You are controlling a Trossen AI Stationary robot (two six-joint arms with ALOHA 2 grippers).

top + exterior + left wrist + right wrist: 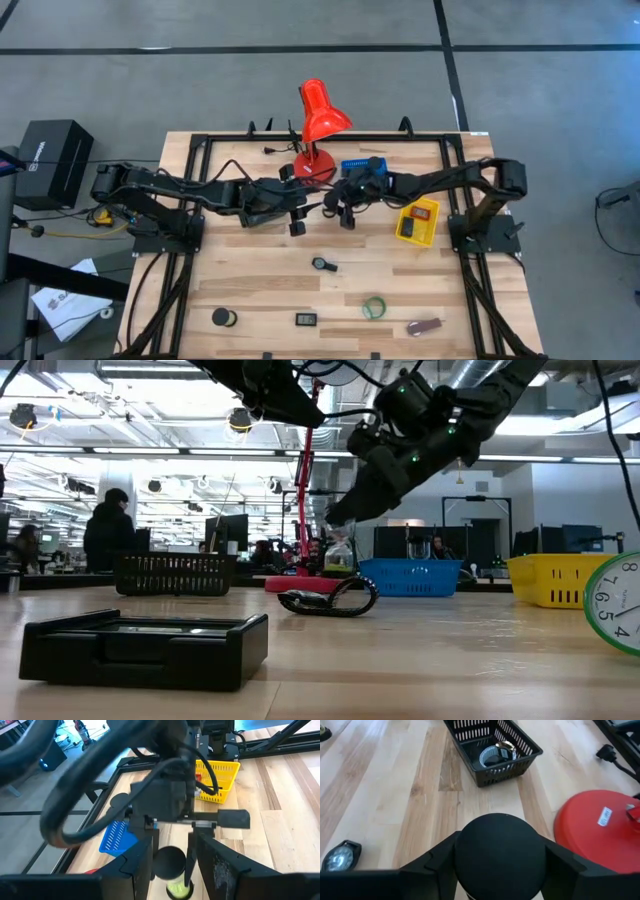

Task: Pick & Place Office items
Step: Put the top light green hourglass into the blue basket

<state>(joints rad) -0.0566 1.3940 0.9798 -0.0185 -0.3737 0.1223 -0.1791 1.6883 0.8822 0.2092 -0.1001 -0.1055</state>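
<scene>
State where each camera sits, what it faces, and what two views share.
High view: overhead, straight down on the wooden table; both arms, left end effector beside right end effector.
Low view: table height, level toward the office; arms enter from above.
Left wrist view: on left arm, facing the right end effector.
Right wrist view: on right arm; own fingers clamp the round black roll.
Shared: both wrist views show that roll.

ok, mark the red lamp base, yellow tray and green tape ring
red lamp base (600,832), right wrist view, middle of the round foot
yellow tray (433,236), high view, its right-hand rim
green tape ring (374,307), high view, on the band of the ring
</scene>
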